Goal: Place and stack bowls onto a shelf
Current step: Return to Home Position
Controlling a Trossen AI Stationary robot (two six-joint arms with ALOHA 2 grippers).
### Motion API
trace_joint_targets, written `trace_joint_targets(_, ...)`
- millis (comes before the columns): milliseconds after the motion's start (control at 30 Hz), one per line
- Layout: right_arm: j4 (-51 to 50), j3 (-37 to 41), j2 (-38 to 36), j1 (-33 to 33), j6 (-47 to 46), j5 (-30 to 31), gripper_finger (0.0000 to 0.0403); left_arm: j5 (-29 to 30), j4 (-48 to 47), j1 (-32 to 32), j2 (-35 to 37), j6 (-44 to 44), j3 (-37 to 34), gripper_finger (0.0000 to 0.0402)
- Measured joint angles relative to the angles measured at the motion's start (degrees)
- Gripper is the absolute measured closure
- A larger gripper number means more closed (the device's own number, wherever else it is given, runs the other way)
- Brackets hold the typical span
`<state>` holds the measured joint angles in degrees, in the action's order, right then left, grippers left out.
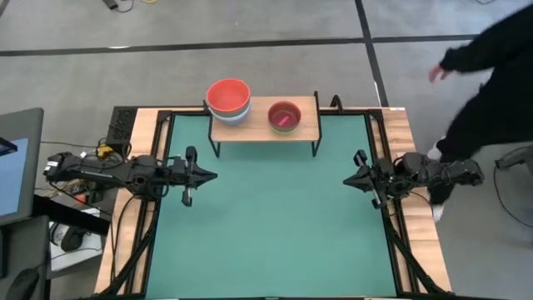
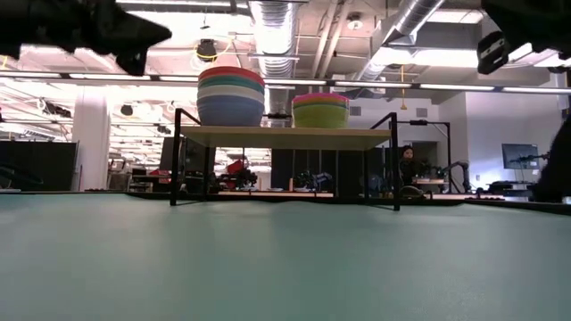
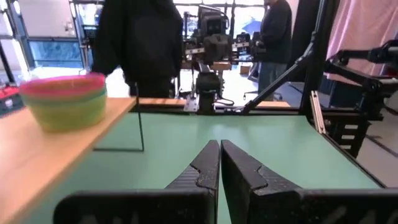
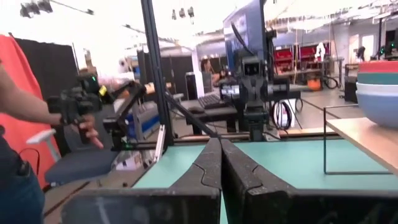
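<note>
The shelf (image 1: 265, 127) stands at the far middle of the green table, on thin black legs. On its left part rests a stack of the larger bowls (image 1: 228, 101), red on top; in the low view (image 2: 231, 96) blue is at the bottom. On its right part rests a stack of the smaller bowls (image 1: 284, 116), magenta on top, yellow-green at the bottom (image 2: 320, 111). My left gripper (image 1: 212, 175) is shut and empty at the table's left edge. My right gripper (image 1: 347, 178) is shut and empty at the right edge.
A person in dark clothes (image 1: 483, 75) stands beyond the table's far right corner. A hand (image 4: 87, 130) holds a device to the side in the right wrist view. The green mat (image 1: 275, 225) between the arms is open.
</note>
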<state>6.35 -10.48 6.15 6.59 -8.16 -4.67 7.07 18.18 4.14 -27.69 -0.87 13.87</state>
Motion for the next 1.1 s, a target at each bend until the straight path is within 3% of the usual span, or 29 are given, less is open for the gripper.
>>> trace_joint_targets(233, 1.3, 4.0, -6.1, 0.1, -0.8, 0.1, 0.0383, 1.9, -0.8, 0.0, 9.5, -5.7, -7.0, 0.0401)
trace_joint_targets(800, 0.7, 5.6, -6.0, 0.0, 1.3, -1.6, 0.0382, -3.4, -16.5, 0.0, 27.0, -1.4, -7.8, 0.0401)
trace_joint_targets(1100, 0.5, 5.6, -6.0, 0.0, 1.3, -1.5, 0.0382, -7.4, -11.5, 0.0, 27.5, -2.2, -13.3, 0.0401)
